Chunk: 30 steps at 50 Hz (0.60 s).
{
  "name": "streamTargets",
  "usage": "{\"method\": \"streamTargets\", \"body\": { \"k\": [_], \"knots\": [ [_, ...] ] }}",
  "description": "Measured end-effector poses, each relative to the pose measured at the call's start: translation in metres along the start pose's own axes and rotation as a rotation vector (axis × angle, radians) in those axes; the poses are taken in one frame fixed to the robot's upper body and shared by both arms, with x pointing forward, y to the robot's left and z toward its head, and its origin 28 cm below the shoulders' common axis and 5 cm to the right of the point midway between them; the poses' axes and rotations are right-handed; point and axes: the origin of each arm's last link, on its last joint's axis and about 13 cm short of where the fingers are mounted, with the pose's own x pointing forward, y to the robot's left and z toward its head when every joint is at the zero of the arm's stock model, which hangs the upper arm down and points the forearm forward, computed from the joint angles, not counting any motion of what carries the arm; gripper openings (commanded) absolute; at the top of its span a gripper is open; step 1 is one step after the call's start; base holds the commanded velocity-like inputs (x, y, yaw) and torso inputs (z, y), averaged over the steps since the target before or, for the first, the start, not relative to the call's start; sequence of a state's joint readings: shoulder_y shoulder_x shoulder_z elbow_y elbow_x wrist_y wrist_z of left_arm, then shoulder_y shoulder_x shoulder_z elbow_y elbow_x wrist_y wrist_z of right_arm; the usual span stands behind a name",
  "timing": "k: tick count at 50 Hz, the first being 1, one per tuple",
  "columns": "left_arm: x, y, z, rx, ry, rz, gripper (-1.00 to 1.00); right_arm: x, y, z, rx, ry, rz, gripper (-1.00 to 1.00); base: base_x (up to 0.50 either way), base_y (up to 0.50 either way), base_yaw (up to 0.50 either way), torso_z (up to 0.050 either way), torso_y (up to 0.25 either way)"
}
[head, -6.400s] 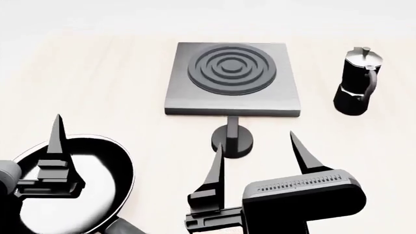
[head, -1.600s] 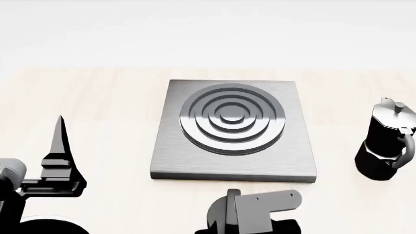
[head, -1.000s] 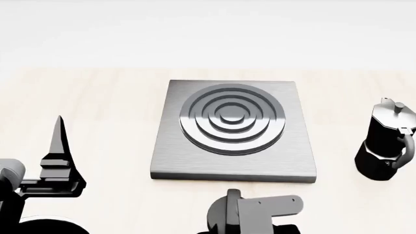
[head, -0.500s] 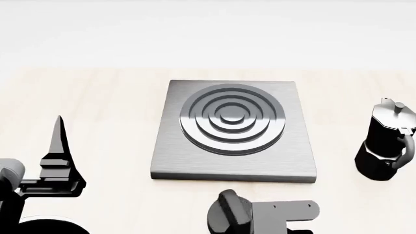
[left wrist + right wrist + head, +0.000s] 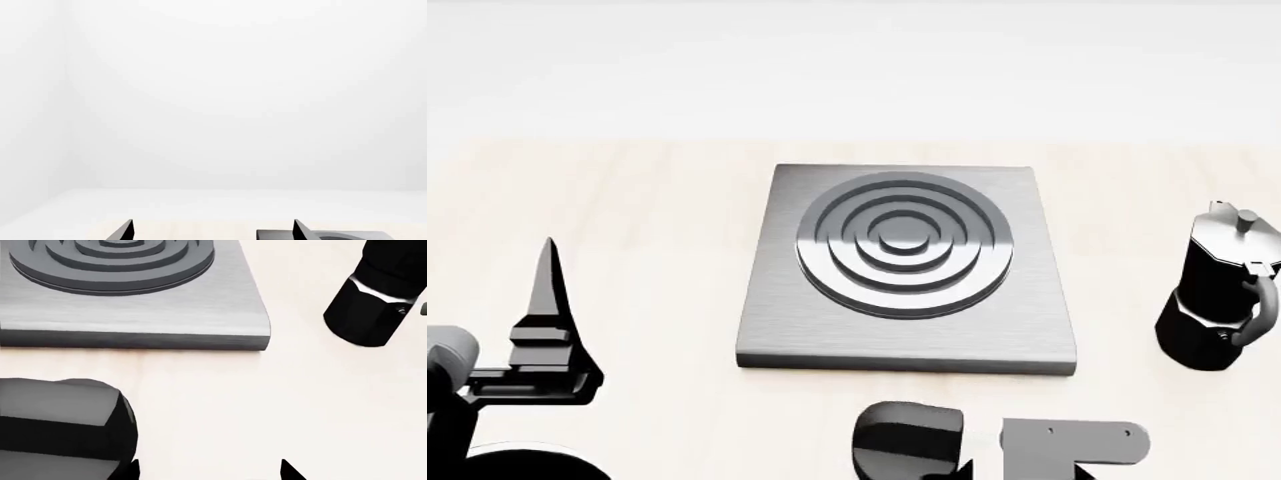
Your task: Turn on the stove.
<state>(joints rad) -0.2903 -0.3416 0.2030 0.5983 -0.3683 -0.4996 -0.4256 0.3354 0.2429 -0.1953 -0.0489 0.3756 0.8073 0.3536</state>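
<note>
The left gripper (image 5: 550, 300) is well to the left of the stove (image 5: 905, 268), up off the light wooden table (image 5: 654, 220). Its fingers stand wide apart with nothing between them. The stove lies flat on the table. Its black knob (image 5: 908, 445) sits just in front of it. The right gripper (image 5: 207, 471) is beside the knob, wide apart and empty. The moka pot (image 5: 1224, 295) stands to the stove's right.

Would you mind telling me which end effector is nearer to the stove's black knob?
The right end effector: it sits just beside the knob. The left end effector is far off to the knob's left.
</note>
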Motion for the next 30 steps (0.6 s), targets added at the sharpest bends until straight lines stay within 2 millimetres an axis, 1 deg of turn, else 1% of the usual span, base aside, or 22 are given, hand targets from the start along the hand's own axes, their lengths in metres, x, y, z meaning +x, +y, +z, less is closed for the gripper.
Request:
{"method": "streamTargets", "body": {
  "k": [30],
  "knots": [
    [0.0, 0.0, 0.0, 0.002, -0.001, -0.001, 1.0, -0.014, -0.016, 0.006, 0.029, -0.065, -0.105, 1.0, 0.0, 0.0, 0.0, 0.0, 0.0]
  ]
}}
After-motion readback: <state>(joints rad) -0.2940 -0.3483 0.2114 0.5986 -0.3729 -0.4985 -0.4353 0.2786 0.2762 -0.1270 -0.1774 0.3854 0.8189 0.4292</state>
